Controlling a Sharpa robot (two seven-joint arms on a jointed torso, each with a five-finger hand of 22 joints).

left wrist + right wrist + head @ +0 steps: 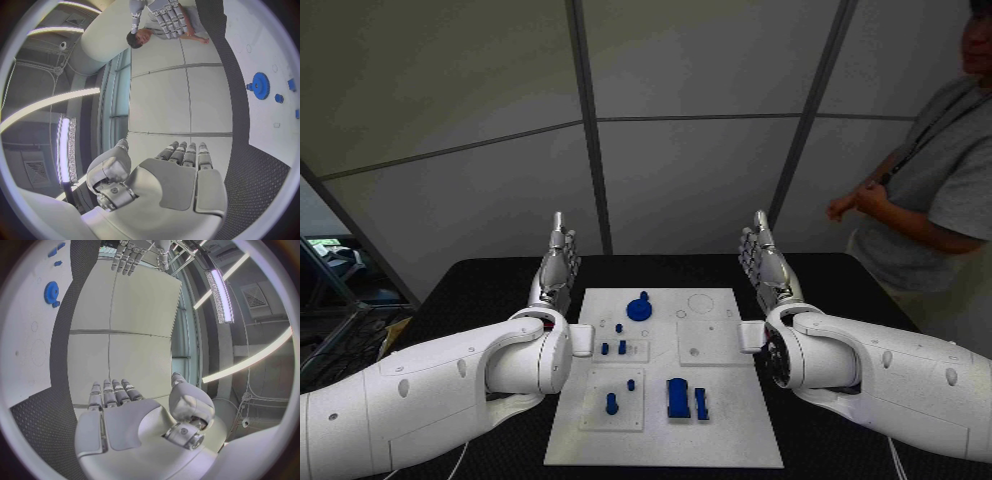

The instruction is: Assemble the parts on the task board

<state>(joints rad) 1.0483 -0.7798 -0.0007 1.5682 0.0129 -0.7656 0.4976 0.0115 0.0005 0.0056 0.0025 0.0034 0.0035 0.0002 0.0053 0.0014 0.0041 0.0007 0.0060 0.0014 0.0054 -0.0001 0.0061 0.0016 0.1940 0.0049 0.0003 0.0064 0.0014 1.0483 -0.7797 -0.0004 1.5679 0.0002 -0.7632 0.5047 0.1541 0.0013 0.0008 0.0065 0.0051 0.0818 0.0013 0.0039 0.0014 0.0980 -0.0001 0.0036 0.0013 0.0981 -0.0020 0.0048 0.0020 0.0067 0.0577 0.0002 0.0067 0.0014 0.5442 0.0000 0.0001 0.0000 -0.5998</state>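
Note:
The white task board [733, 430] lies in the middle of the black table. On it are a blue gear [639, 309], small blue pegs [619, 327], and near the front a blue block [678, 396] with a narrower blue piece [701, 403] and a blue pin [612, 404]. My left hand [557, 266] is raised beside the board's left edge, fingers straight and together, holding nothing. My right hand [766, 262] is raised the same way at the board's right edge. The gear [260, 85] and board [262, 50] appear in the left wrist view past the left hand [181, 175]. The right hand [115, 410] and gear [50, 291] appear in the right wrist view.
The black table [473, 290] extends on both sides of the board. Grey wall panels [689, 180] stand behind the table. A person [935, 200] stands at the far right, away from the board.

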